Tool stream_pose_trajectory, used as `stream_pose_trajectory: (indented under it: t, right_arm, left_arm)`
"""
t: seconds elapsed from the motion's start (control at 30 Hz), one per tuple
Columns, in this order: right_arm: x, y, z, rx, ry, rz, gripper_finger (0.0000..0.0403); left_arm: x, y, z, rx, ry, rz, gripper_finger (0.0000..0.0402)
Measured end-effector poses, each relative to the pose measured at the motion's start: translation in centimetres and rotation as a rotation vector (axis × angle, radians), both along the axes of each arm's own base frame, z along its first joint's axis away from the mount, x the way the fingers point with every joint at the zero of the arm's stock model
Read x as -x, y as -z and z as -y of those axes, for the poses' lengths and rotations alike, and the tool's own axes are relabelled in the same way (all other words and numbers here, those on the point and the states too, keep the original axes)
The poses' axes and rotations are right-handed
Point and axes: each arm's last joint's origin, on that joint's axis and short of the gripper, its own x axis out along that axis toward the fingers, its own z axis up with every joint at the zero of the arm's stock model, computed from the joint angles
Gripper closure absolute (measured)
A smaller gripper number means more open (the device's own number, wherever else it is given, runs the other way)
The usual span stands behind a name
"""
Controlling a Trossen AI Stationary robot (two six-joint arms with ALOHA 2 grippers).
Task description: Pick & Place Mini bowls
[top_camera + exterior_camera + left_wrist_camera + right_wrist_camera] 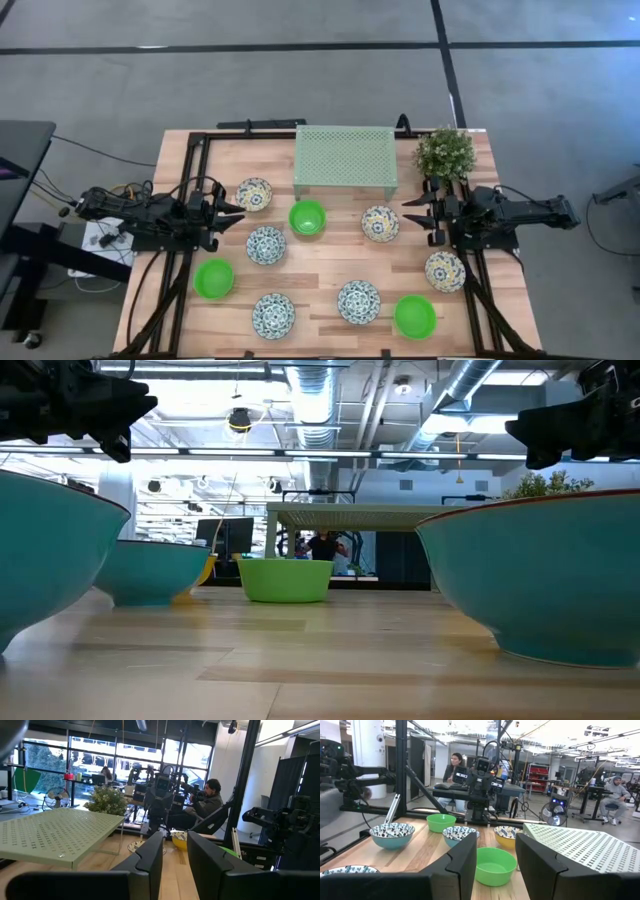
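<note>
Nine mini bowls stand upright on their bases on the wooden table. Six are patterned: (254,193), (266,244), (273,315), (358,301), (380,223), (444,270). Three are plain green: (307,216), (213,278), (414,316). My left gripper (232,212) (175,837) hovers open at the table's left side, pointing right, between two patterned bowls. My right gripper (410,215) (496,842) hovers open at the right side, pointing left, just right of a patterned bowl. In the low view both grippers (100,405) (570,420) hang above the table and touch nothing.
A pale-green mesh rack (345,160) stands on legs at the far middle of the table. A small potted plant (445,152) sits at the far right corner. Black frame rails (190,180) run along the left, right and far edges. People sit in the room beyond.
</note>
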Motion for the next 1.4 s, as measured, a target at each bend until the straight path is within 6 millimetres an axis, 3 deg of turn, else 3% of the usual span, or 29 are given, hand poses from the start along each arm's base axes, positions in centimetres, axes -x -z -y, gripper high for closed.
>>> stream_pose_trajectory:
  t: [0.3,0.67,0.97,1.13,1.27,1.4]
  right_arm:
    - [0.0,-0.1,0.0,0.055,0.007,0.008,0.0272]
    - [0.3,-1.4,0.0,-0.263,-0.053,0.144,0.0272]
    - [0.7,-2.7,0.1,-0.149,-0.031,0.285,0.0272]
    - [0.8,-2.8,0.6,0.005,0.204,0.294,0.0272]
    - [1.3,-3.3,1.5,-0.097,0.519,0.341,0.0272]
    - [1.3,-3.5,1.7,-0.044,0.545,0.342,0.0272]
  left_arm:
    - [0.0,0.0,0.0,0.0,0.0,0.003,0.0311]
    - [0.3,-1.2,-0.1,0.034,-0.014,0.122,0.0311]
    - [0.4,-1.5,-0.3,0.07,-0.049,0.158,0.0311]
    - [-0.1,-1.4,-0.7,-0.021,-0.292,0.054,0.0311]
    - [-0.9,-3.8,-0.7,-0.099,-0.36,-0.003,0.0311]
    - [-2.8,-6.3,-0.3,-0.232,-0.373,-0.171,0.0311]
